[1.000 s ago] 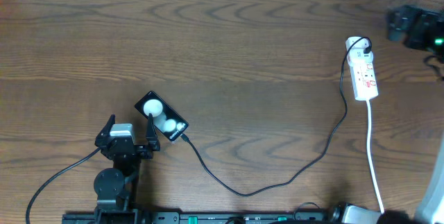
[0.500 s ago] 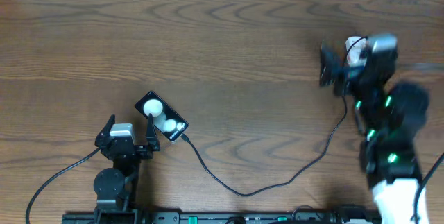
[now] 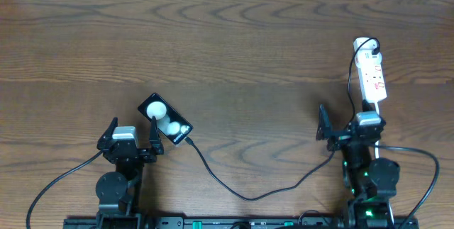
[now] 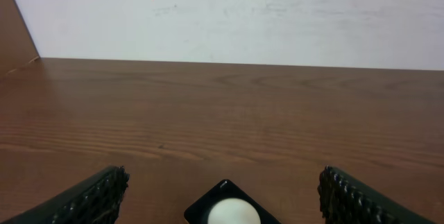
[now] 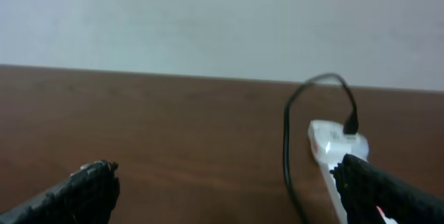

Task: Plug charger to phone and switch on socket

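Observation:
The phone [image 3: 165, 119], a black slab with two white round blobs, lies at the left; its top corner shows in the left wrist view [image 4: 223, 209]. The black charger cable [image 3: 248, 195] runs from the phone's lower right end across the table up to the socket [image 3: 372, 74], a white power strip at the right, also in the right wrist view [image 5: 329, 141]. My left gripper [image 3: 131, 135] is open just left of and below the phone [image 4: 222, 196]. My right gripper [image 3: 349, 124] is open just below the socket [image 5: 225, 189].
The socket's white cord passes under the right arm toward the front edge. The table's back edge meets a white wall [image 4: 229, 16]. Black arm cables [image 3: 57, 183] trail at the front left and front right.
The right arm has swept in from the far right, passed over the socket, and is still moving, well above the table, at the front right, just below the socket. The left arm and phone have not moved.

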Available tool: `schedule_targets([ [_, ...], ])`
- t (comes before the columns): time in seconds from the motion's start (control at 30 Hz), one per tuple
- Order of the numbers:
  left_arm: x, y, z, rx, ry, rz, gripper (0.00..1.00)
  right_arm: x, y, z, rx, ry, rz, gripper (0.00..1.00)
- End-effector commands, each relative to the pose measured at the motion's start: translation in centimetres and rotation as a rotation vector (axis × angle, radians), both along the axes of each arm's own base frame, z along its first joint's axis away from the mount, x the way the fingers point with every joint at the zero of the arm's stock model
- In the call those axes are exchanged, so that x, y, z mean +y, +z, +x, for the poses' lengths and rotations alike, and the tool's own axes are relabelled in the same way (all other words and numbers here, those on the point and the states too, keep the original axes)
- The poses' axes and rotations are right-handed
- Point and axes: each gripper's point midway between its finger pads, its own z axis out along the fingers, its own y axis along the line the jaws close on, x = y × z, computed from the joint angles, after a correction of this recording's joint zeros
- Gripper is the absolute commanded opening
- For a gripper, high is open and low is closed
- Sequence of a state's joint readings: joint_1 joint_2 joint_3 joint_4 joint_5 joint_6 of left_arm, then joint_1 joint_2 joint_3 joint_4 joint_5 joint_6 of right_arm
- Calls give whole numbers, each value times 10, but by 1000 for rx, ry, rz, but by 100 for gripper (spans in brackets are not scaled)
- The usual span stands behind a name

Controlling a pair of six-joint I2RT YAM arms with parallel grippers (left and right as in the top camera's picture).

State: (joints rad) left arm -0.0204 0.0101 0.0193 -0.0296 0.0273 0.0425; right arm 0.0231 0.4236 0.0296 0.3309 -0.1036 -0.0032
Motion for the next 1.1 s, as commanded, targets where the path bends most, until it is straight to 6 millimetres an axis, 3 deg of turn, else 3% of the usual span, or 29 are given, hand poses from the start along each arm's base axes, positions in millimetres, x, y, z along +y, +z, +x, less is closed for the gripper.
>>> schedule_targets([
  [0.0,4,-16,-1,51,17,11,89,0,-12,-5,25,-8,4,99],
  [0.37,4,-16,-1,51,17,11,89,-15,-52,-22,189,-91,-16,99],
  [0.67,4,-16,-1,51,17,11,89,-16,-9,-27,-4,-93,-75,99],
  [1.07,4,-16,-1,51,17,11,89,-10,-11,-27,5,-67,-76,99],
])
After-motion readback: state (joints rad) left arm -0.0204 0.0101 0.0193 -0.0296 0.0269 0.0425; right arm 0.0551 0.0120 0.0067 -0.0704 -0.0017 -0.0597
